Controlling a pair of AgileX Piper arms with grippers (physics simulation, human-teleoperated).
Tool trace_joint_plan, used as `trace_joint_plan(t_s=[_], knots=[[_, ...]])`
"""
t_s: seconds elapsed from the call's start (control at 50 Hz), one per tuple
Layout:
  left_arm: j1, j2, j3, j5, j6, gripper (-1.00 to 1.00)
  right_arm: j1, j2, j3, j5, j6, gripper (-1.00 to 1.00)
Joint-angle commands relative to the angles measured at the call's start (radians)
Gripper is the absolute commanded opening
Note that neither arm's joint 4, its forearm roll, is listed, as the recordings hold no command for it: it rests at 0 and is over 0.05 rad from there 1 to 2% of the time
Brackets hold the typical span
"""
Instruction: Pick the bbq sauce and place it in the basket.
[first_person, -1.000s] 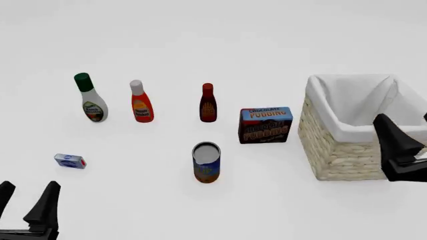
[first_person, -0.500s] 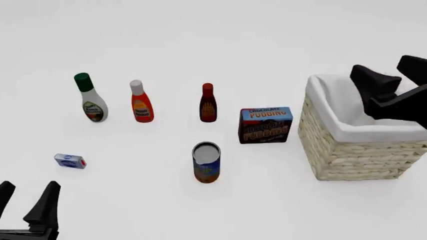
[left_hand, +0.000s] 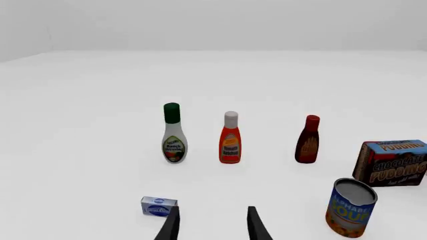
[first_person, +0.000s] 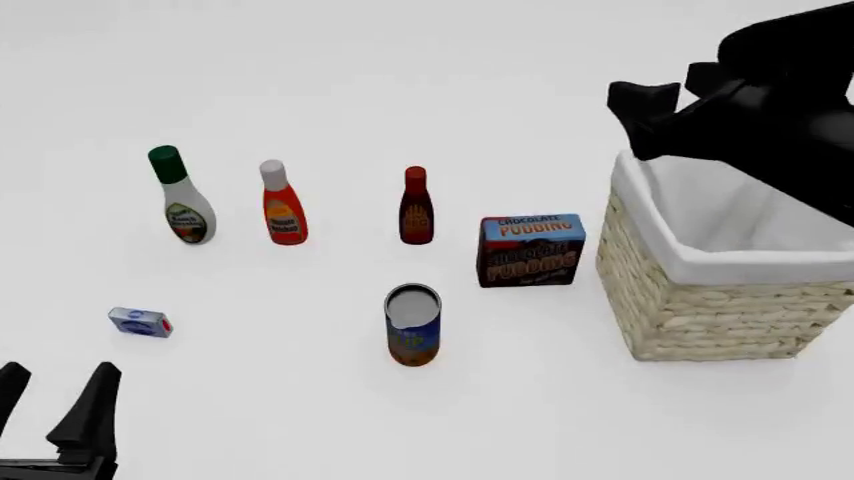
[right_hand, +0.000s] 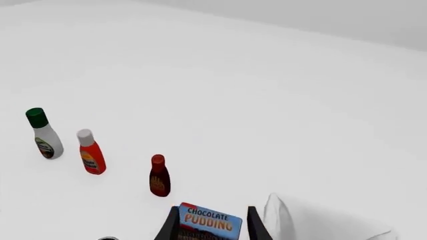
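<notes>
The bbq sauce (first_person: 415, 206) stood upright on the table, left of the chocolate pudding box (first_person: 531, 250) and well left of the basket (first_person: 707, 300), while the right gripper (first_person: 667, 110) hung spread and empty above the basket's far-left corner, and the left gripper (first_person: 54, 415) sat spread near-left.

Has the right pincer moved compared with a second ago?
Yes. The right pincer has risen and swung left: it was low against the woven wicker basket's front right side, and now hangs above the basket's far left corner.
</notes>
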Motion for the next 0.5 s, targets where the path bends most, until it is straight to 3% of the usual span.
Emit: trace_joint_plan(t_s=[0.02,0.5], knots=[[0.0,0.0,0.0,0.0,0.0,1.0,0.034,0.15,-0.098,-0.023,-0.004,1.0],[0.0,0.0,0.0,0.0,0.0,1.0,0.103,0.431,-0.326,-0.035,0.004,1.0]])
